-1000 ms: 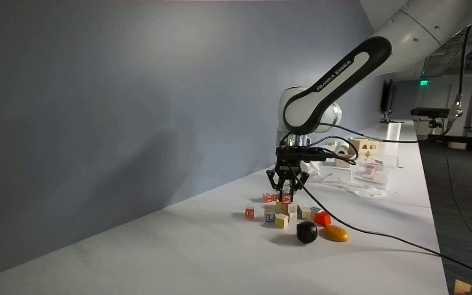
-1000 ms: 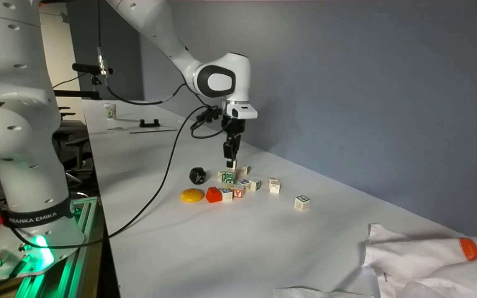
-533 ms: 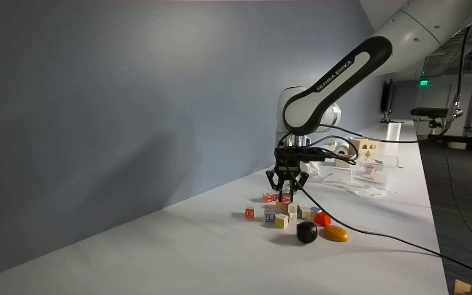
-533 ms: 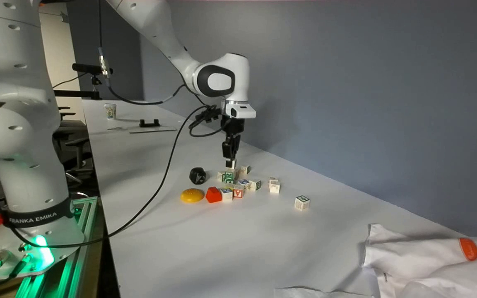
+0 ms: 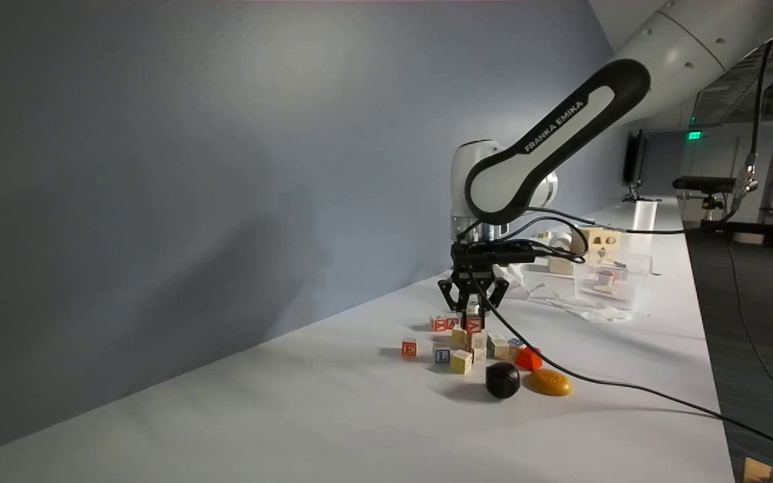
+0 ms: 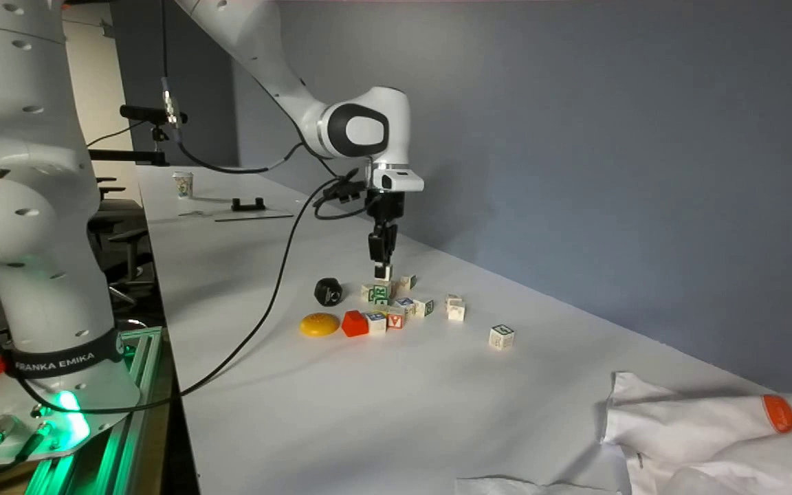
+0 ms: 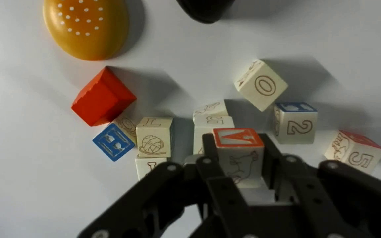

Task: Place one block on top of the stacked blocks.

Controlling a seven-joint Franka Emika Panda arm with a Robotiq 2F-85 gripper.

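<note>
My gripper [image 7: 238,145] points down and is shut on a small pale block [image 7: 240,162] with a red-lettered face, one finger on each side. The held block also shows in an exterior view [image 5: 473,325]; my gripper there hangs just above the pile, as it does in an exterior view [image 6: 383,269]. The stacked blocks [image 5: 476,341] stand below, and show in an exterior view [image 6: 381,291] with green letters. In the wrist view the stacked blocks [image 7: 213,121] are partly hidden behind the held block and a finger. I cannot tell whether the held block touches them.
Loose blocks lie around the pile, such as one with a 2 [image 7: 298,127] and one with an O [image 7: 262,85]. A red block [image 7: 103,97], an orange object [image 5: 549,382] and a black round object [image 5: 502,380] lie nearby. A cable [image 5: 601,380] crosses the table.
My gripper and the held block have shifted slightly, to the right in an exterior view. The held block has stayed at the same height. The blocks on the table have not moved.
</note>
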